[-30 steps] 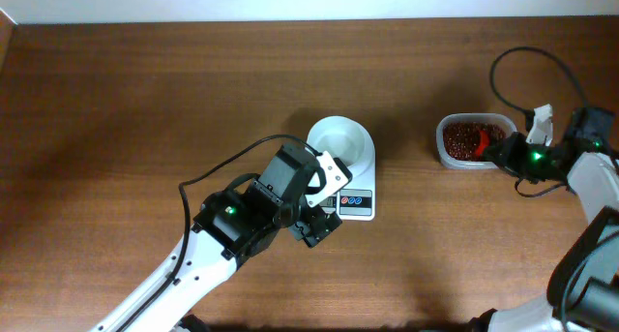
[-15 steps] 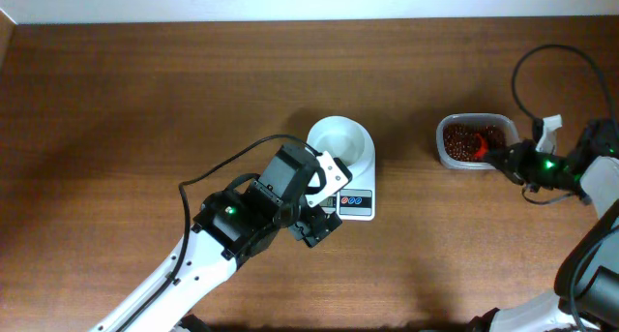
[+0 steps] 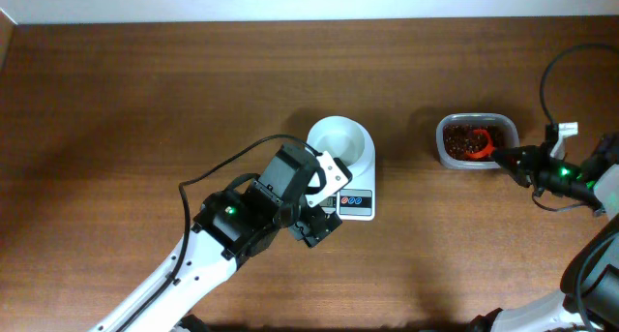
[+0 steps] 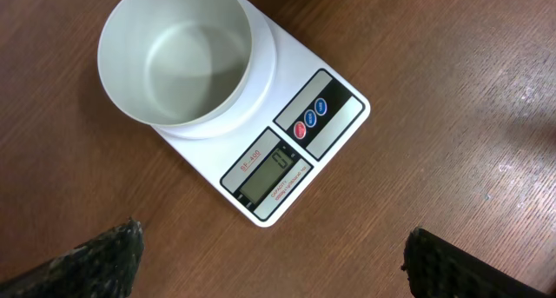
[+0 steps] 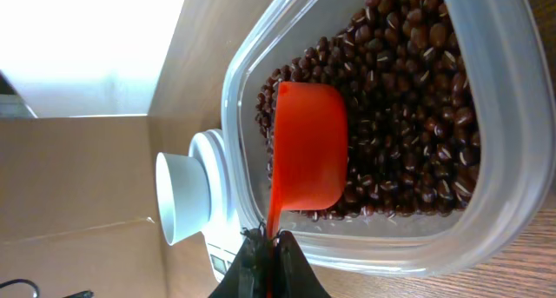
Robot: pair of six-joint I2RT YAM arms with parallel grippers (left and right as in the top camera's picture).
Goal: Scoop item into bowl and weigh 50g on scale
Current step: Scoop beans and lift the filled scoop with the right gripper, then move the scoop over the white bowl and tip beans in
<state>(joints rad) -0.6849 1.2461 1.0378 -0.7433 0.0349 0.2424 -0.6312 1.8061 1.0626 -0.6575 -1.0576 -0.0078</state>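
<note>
Beans (image 5: 408,89) in tub (image 5: 497,189) on wooden table (image 3: 145,100); right gripper (image 5: 265,246) grasps scoop (image 5: 308,142), left gripper (image 4: 274,259) released.

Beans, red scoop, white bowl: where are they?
beans (image 5: 408,89), right wrist view, middle of the heap
red scoop (image 5: 308,146), right wrist view, its cup part
white bowl (image 4: 178,72), left wrist view, its inside floor
</note>
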